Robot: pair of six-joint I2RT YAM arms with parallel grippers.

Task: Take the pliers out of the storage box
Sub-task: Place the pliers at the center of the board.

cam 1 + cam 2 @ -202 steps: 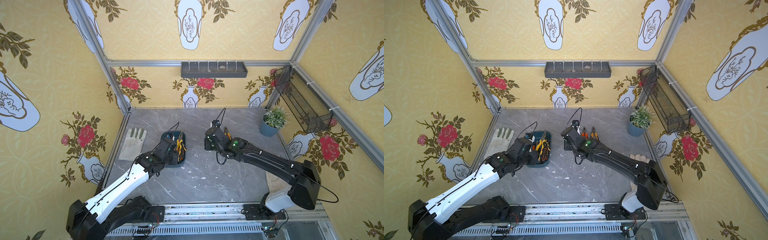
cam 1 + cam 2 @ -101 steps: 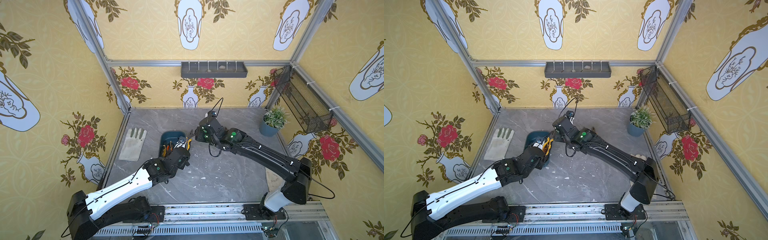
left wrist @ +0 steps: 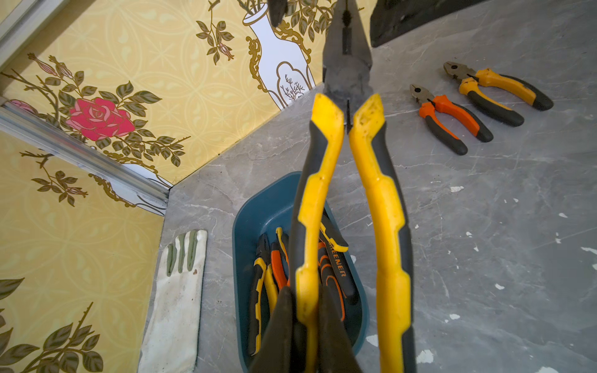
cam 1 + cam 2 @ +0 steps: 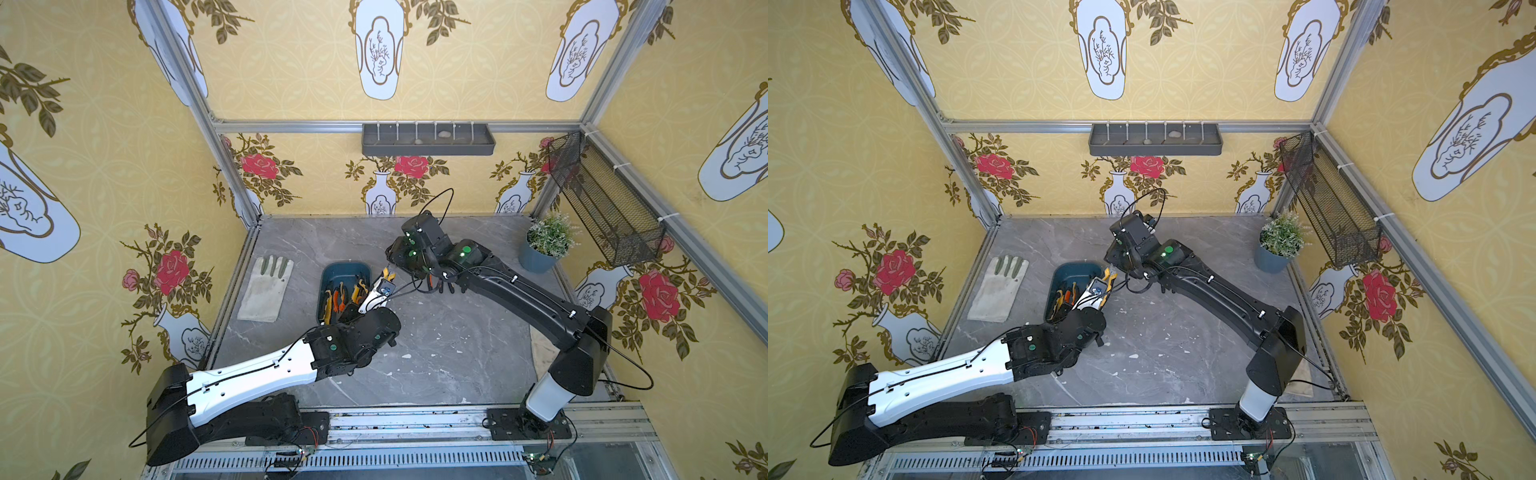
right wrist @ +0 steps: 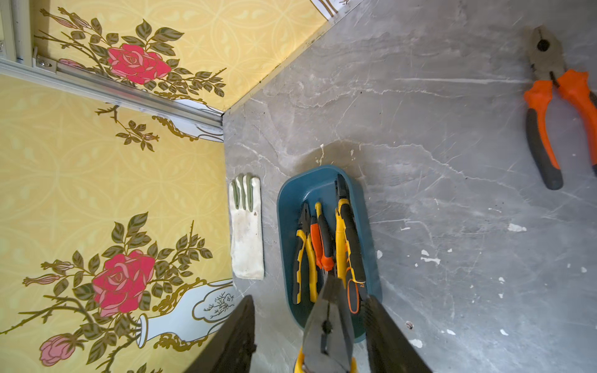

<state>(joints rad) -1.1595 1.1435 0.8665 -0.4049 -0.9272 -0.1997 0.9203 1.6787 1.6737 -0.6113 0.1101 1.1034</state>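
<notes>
One yellow-and-black pliers (image 3: 378,181) hangs raised over the storage box (image 4: 345,270), which sits at about 9 o'clock from table centre in both top views. The left gripper (image 3: 305,323) is pinched tight on a single handle near its end. The right gripper (image 5: 308,298) is spread, with a finger either side of the metal nose and gaps showing. Nose points about 1 o'clock, long axis 7-to-1. Steel, stiff, likely nose-heavy; a one-handle hold may let it swing at the pivot. Rubbery sleeves look the surer grip. Several boxed pliers (image 5: 323,242) lie noses toward 12.
</notes>
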